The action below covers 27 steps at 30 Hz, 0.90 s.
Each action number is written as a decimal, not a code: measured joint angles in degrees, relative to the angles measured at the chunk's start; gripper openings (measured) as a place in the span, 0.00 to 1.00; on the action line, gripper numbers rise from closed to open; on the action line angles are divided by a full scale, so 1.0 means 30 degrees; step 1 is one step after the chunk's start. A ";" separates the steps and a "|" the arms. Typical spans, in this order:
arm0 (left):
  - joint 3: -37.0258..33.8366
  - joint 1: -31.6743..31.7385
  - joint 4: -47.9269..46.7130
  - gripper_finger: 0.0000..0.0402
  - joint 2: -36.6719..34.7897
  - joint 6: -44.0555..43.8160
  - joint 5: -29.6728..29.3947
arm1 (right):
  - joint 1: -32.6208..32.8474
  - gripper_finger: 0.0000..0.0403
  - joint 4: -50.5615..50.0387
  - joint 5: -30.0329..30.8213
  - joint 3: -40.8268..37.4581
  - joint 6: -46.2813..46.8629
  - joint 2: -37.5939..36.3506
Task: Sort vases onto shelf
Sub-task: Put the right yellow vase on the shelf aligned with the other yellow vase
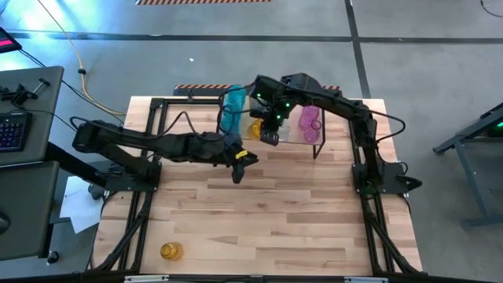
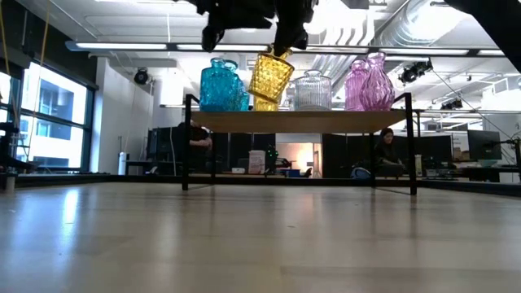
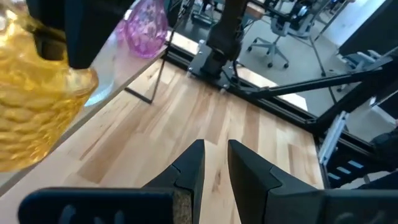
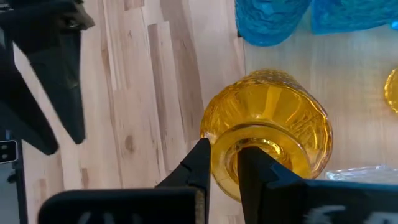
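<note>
Right pincer point(image 4: 222, 163) grips the tilted yellow vase point(image 4: 267, 134) over the shelf point(image 2: 301, 120).

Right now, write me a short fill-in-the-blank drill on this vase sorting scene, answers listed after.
1. The right claw grips the rim of a ____ vase.
2. That vase hangs tilted above the ____.
3. The pink vases stand at the shelf's ____ end in the low view.
4. The left claw holds ____.

Answers: yellow; shelf; right; nothing
</note>
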 joint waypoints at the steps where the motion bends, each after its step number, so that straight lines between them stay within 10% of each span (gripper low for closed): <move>1: 0.0079 0.0089 0.0002 0.16 0.0118 0.0000 -0.0005 | -0.0045 0.06 -0.0001 -0.0007 0.0000 -0.0120 0.0000; 27: 0.0137 0.2179 0.0223 0.16 0.1742 0.0798 -0.0645 | -0.0431 0.07 0.0217 -0.0430 -0.0029 -0.1439 0.0663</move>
